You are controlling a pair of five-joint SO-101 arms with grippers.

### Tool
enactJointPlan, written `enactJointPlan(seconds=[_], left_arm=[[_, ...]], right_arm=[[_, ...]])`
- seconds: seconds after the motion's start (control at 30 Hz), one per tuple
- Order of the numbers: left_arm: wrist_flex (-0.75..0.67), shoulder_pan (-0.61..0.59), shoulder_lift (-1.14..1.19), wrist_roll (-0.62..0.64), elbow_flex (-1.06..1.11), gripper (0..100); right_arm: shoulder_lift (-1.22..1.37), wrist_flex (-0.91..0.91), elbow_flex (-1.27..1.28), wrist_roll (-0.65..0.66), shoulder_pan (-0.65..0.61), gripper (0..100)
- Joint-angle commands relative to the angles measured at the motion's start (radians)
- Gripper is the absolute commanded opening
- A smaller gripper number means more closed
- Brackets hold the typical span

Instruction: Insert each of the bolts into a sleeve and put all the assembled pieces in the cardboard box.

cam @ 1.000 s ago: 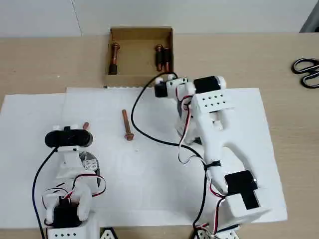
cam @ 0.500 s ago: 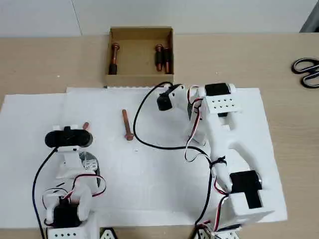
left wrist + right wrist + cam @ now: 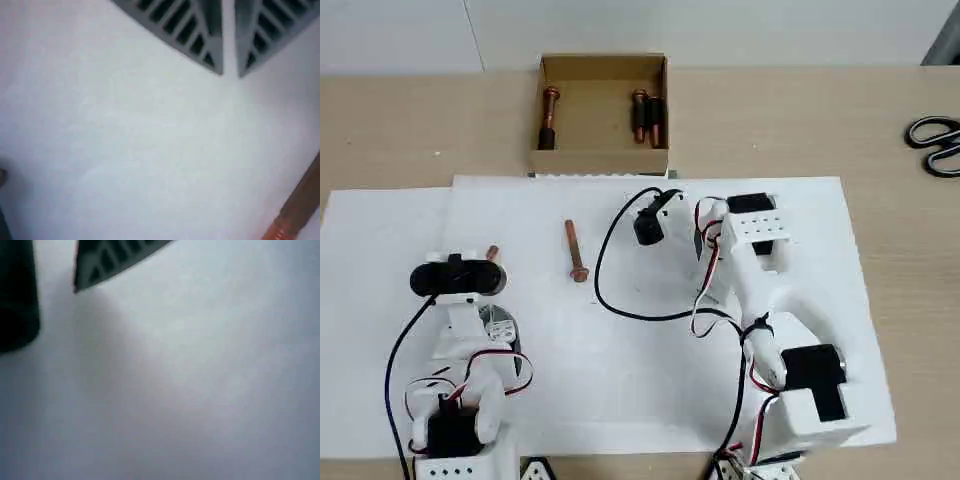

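From the high view, the open brown cardboard box (image 3: 603,150) sits on the wooden counter (image 3: 800,120) just beyond the white paper sheet (image 3: 620,350). Three copper bolts in dark sleeves (image 3: 647,117) lie inside it, one at one wall and two together at the other. A bare long copper bolt (image 3: 575,250) lies on the sheet between the arms.

A short copper stub (image 3: 493,253) pokes out beside the left arm. The left wrist view shows it close up as a threaded shaft (image 3: 300,210) near the left claw (image 3: 230,74), which is narrowed to a slit and holds nothing.

The right claw (image 3: 670,210) hangs over the sheet near the box; whether it is wide or narrow cannot be told.

Black-handled scissors (image 3: 935,145) lie at the counter's edge.
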Motion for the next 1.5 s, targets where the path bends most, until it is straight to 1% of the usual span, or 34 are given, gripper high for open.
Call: enactJointPlan(seconds=[0.0,0.13,0.3,0.37,0.5,0.53,0.7,0.83,0.93,1.07,1.13,1.23,1.37,1.47], left_arm=[[-0.023,0.003,-0.011,-0.008,-0.002,1],[-0.023,0.000,-0.011,-0.006,-0.002,1],[-0.021,-0.002,-0.011,-0.005,-0.002,1],[-0.021,-0.002,-0.011,-0.005,-0.002,1],[-0.023,-0.002,-0.011,-0.003,-0.002,1],[-0.026,-0.002,-0.011,-0.003,-0.002,1],[-0.026,0.003,-0.011,-0.006,-0.002,1],[-0.028,-0.003,-0.011,-0.021,-0.007,1],[-0.028,-0.002,-0.009,-0.057,-0.041,1],[-0.020,0.005,-0.006,-0.061,-0.140,1],[-0.018,0.006,-0.005,-0.061,-0.191,3],[0.006,0.008,-0.005,-0.061,-0.255,7],[0.086,0.049,-0.003,-0.087,-0.349,7],[0.095,0.049,0.032,-0.127,-0.400,7]], right_arm=[[-0.033,-0.056,0.020,0.009,0.007,16.4],[0.044,-0.065,0.015,0.009,0.010,6.7],[0.117,-0.058,-0.025,0.002,0.010,5.3],[0.122,-0.053,-0.037,0.002,0.007,0.9],[0.120,0.016,-0.100,-0.002,0.007,0.9],[0.120,0.045,-0.127,-0.015,0.008,1.0],[0.120,0.205,-0.310,-0.192,0.012,1.0],[0.113,0.306,-0.416,-0.253,0.012,1.1],[0.031,0.351,-0.439,-0.298,0.012,1.1],[-0.127,0.369,-0.427,-0.348,0.008,0.9],[-0.191,0.392,-0.405,-0.370,0.008,0.5],[-0.254,0.435,-0.336,-0.376,0.013,0.5],[-0.360,0.455,-0.232,-0.377,0.039,0.6],[-0.466,0.449,-0.146,-0.377,0.038,0.5]])
